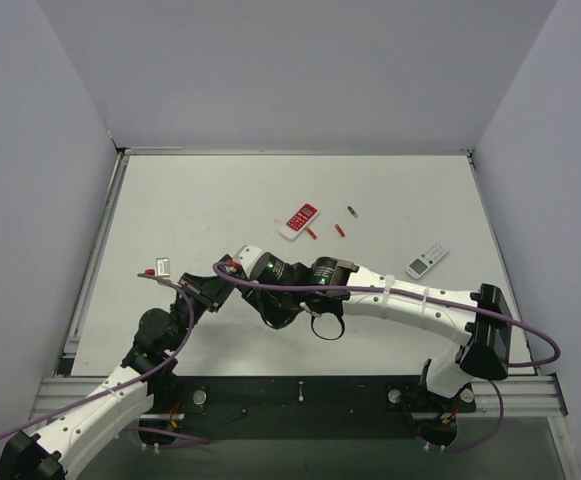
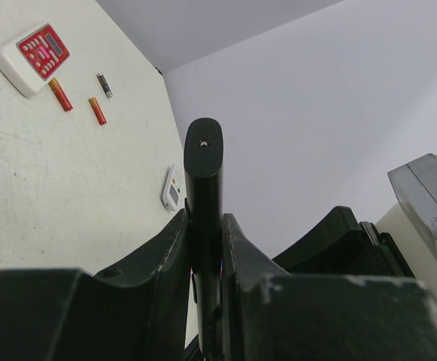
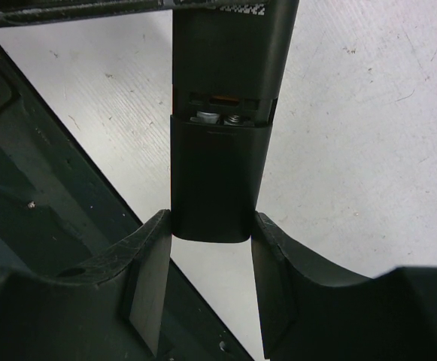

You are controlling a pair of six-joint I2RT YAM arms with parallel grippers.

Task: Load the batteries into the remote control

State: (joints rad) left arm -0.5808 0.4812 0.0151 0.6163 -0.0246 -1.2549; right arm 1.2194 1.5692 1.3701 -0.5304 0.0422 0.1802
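The long black remote control (image 2: pixel 203 162) is held off the table between both arms. My left gripper (image 2: pixel 205 222) is shut on its broad faces, and it sticks up past the fingers. My right gripper (image 3: pixel 210 226) is shut on the end of the remote's battery cover (image 3: pixel 212 180). The cover sits slightly slid back, and the gap (image 3: pixel 222 109) shows metal contacts and a bit of orange. Two orange batteries (image 1: pixel 311 233) (image 1: pixel 340 229) and a darker one (image 1: pixel 351 211) lie on the table beyond the grippers. In the top view the arms hide most of the remote.
A red-and-white remote (image 1: pixel 299 220) lies beside the loose batteries. A small white-grey remote (image 1: pixel 427 260) lies at the right. A small grey piece with a red bit (image 1: pixel 157 267) sits at the left. Grey walls enclose the white table (image 1: pixel 220 200).
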